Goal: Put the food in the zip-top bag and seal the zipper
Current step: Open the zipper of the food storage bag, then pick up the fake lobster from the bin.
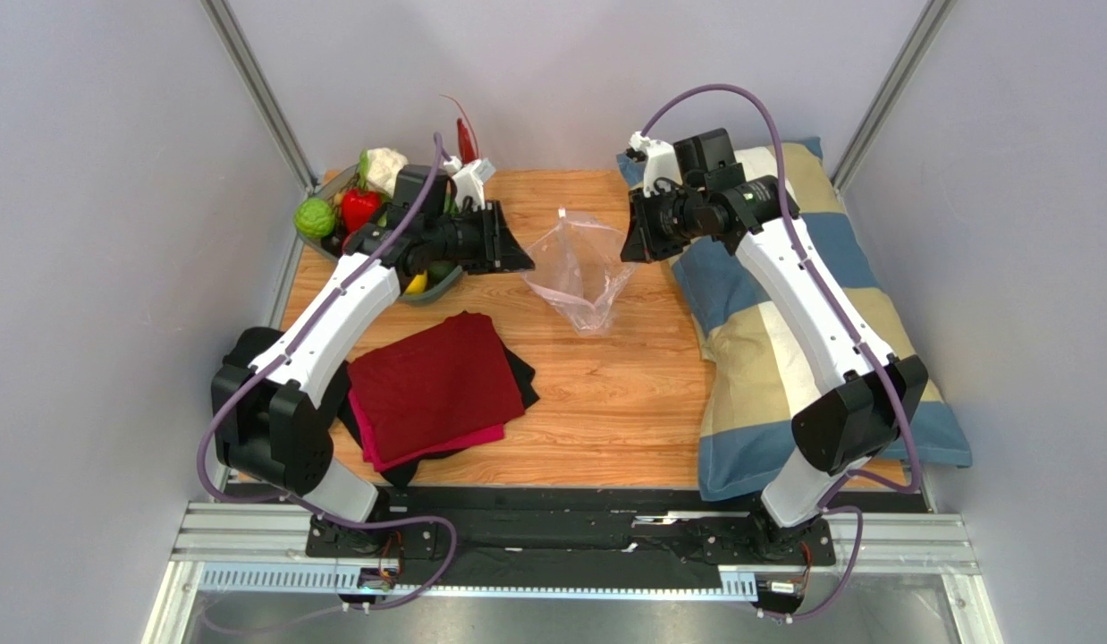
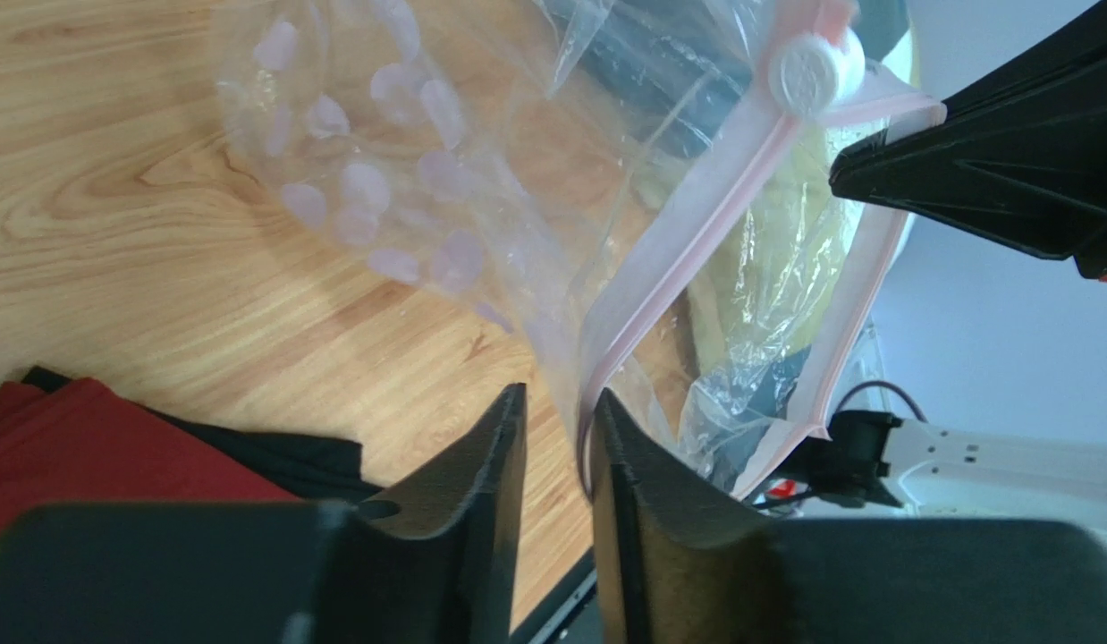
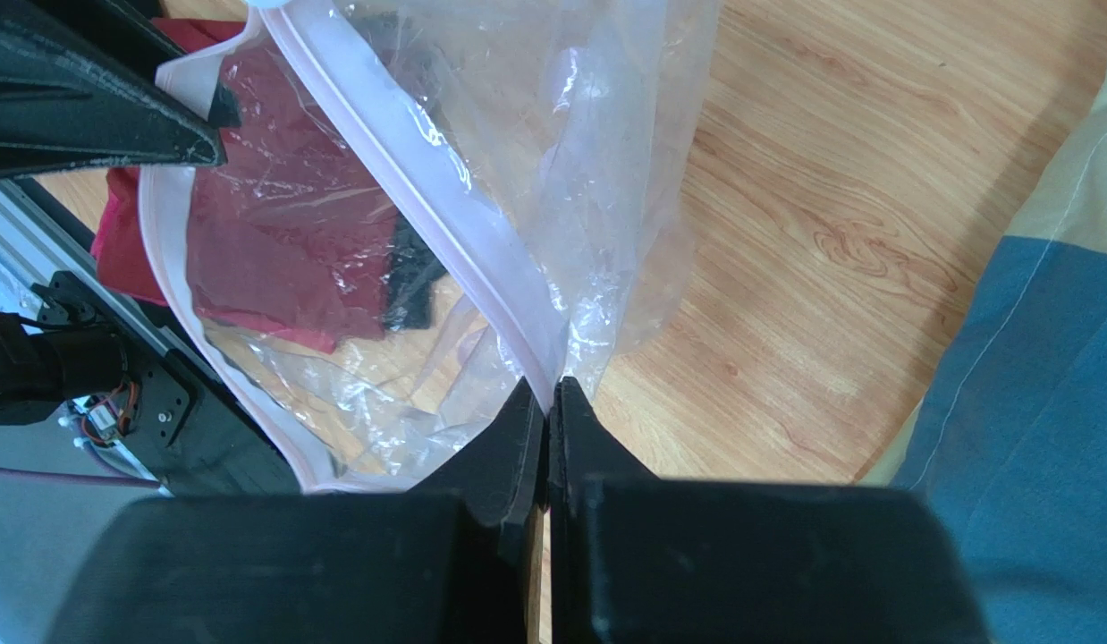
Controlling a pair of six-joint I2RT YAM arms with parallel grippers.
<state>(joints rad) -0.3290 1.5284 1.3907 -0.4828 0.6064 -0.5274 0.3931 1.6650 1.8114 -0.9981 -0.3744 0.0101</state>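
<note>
**Bag held by zipper**
Right gripper [image 3: 547, 389] clamps the zipper [image 3: 425, 215] of the zip-top bag [image 3: 599, 161]; left gripper [image 2: 559, 397] stands narrowly apart around that strip. Only the overhead view shows the food [image 1: 360, 208], far left on the table [image 1: 613, 389]

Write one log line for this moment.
left gripper: open, at zipper | right gripper: shut on zip-top bag | food: in bowl

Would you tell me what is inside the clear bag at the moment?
No food shows inside the bag; through its clear walls only the table, the red and black cloths and the pillow appear. The food lies far left, outside it. Crumpled bottom folds are unclear.
</note>
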